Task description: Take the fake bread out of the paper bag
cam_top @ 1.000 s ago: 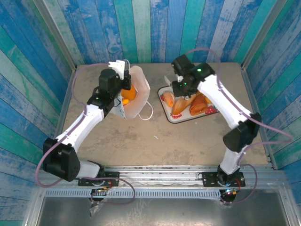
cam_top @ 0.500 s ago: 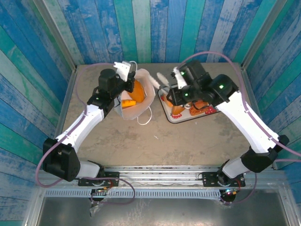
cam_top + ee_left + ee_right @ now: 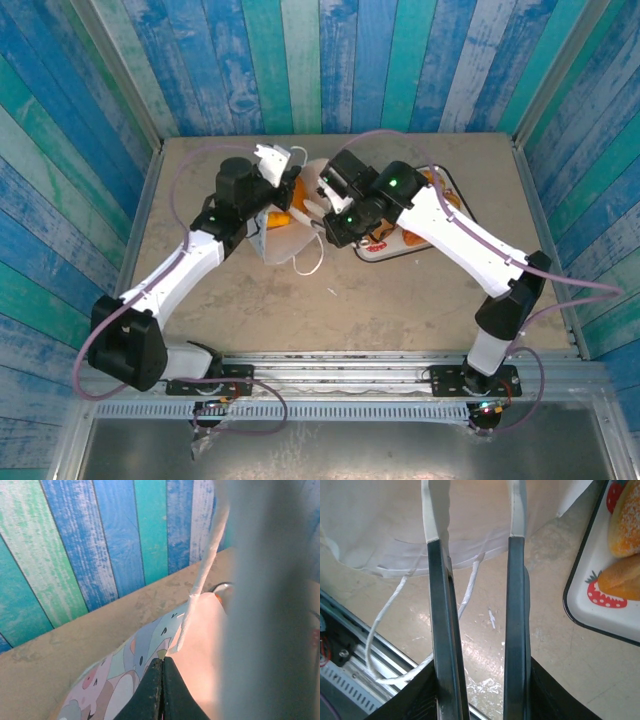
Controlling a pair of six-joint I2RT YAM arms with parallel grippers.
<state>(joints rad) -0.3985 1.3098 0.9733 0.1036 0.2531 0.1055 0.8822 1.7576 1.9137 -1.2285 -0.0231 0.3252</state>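
The white paper bag lies tilted at the table's middle back, its mouth facing the tray. Orange fake bread shows inside the mouth. My left gripper is shut on the bag's rim; in the left wrist view its black fingers pinch the paper edge beside the patterned band and a cord handle. My right gripper is open at the bag's mouth, holding nothing. In the right wrist view it reaches over the bag's white paper.
A white strawberry-printed tray right of the bag holds more bread; its black rim and two rolls show at the right. A loose cord handle trails on the table. Blue plank walls enclose three sides.
My right arm has swung left from above the tray to the bag's mouth. The left gripper, still holding the rim, has shifted slightly right and the bag has tipped further toward the tray.
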